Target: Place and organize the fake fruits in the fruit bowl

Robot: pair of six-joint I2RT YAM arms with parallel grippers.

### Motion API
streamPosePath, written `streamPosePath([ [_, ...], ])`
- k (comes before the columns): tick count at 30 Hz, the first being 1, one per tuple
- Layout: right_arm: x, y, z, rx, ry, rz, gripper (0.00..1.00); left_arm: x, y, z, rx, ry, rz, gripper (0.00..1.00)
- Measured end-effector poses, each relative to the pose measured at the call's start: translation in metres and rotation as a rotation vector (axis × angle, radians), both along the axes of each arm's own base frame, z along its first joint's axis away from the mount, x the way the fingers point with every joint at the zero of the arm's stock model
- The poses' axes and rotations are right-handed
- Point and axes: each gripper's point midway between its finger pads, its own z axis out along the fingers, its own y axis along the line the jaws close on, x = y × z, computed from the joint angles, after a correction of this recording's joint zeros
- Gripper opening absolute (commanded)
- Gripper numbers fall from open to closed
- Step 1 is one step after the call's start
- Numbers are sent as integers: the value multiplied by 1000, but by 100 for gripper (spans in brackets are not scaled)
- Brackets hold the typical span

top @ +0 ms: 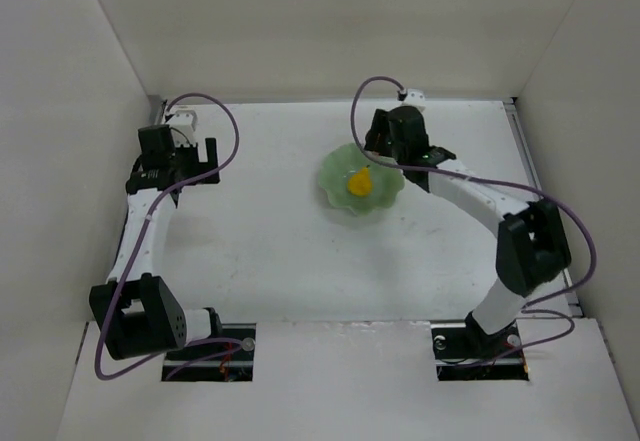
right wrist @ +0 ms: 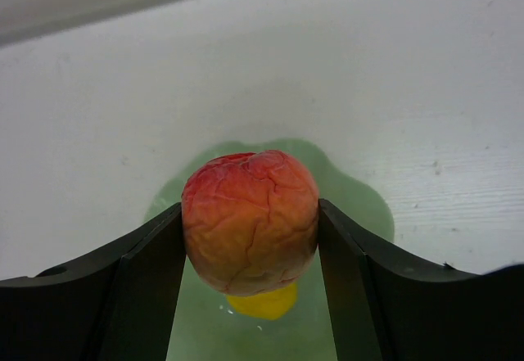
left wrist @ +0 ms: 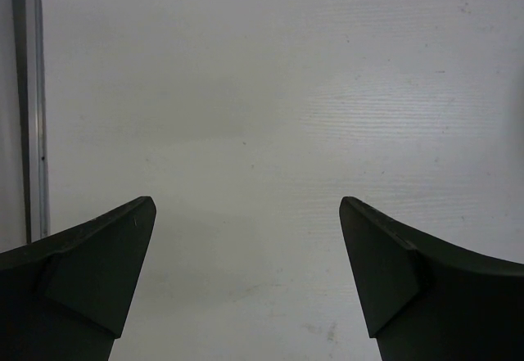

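Orange-red peach-like fruit (right wrist: 250, 222): clamped between both fingers of the right gripper (right wrist: 250, 214), jaws closed against its sides, held above the mint-green scalloped fruit bowl (right wrist: 364, 209). Yellow pear-shaped fruit (right wrist: 262, 302): lying inside the bowl, seen beneath the peach. Only the right wrist view shows this grip. In the top view the gripper body hides the peach, while bowl and pear show plainly, right of the table's middle. Left gripper (left wrist: 246, 214): jaws spread wide, holding nothing, over bare white table (left wrist: 246, 91), well apart from the bowl.
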Motion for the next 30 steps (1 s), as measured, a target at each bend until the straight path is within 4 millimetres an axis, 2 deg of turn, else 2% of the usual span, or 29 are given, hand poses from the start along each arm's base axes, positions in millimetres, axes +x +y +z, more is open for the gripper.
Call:
streamPosePath([
  [2,5,13,-35,-46,76,27,37,-2,0,-4,-2,9,-1,100],
  [5,-1,25,-81,-111,183,62,57,-3,-1,-6,-5,15,-2,100],
  [7,-10,31,-96,-140,226,86,81,-3,-2,-7,-7,16,-4,100],
  [8,-13,34,-97,-145,233,94,98,-3,-2,-7,-7,16,-4,100],
  [10,-14,41,-92,-150,225,111,100,-3,-2,-7,-9,15,-5,100],
  [14,-13,47,-68,-138,175,127,100,-3,-5,-6,-21,13,-18,100],
  [16,-16,44,-48,-125,138,121,100,-3,-7,-6,-33,11,-22,100],
  [19,-28,31,-5,-86,50,101,100,-4,-9,-6,-54,1,-10,100],
  [22,-55,-1,43,-24,-58,58,100,-8,-7,-4,-86,-14,23,100],
  [25,-79,-60,79,40,-165,-50,100,-7,1,-1,-121,-35,76,100],
  [27,-94,-113,91,65,-224,-171,100,-7,8,-1,-138,-42,109,100],
  [29,-112,-166,87,69,-253,-301,100,-8,14,-2,-156,-41,141,100],
  [30,-123,-193,79,62,-253,-376,100,-9,17,-3,-166,-40,158,100],
])
